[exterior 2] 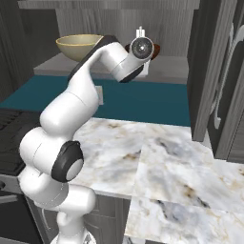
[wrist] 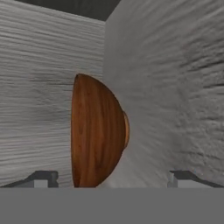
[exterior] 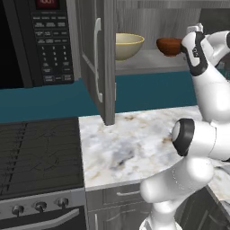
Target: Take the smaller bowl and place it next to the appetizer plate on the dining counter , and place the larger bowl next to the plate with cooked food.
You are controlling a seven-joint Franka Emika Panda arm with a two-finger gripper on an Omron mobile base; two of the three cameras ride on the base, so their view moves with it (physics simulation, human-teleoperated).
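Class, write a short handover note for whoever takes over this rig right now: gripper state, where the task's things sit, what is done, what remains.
Gripper: open, fingertips either side of the smaller bowl, not closed on it.
The smaller bowl and the larger bowl both sit on the shelf of the open cabinet, apart from each other.
Done: approach to the smaller bowl.
Left: grasp it, carry it off, then fetch the larger bowl; neither is placed yet.

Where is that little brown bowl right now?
The smaller bowl sits on the open cabinet shelf above the marbled worktop, right of the larger bowl in the left base view, with the gripper just before it.
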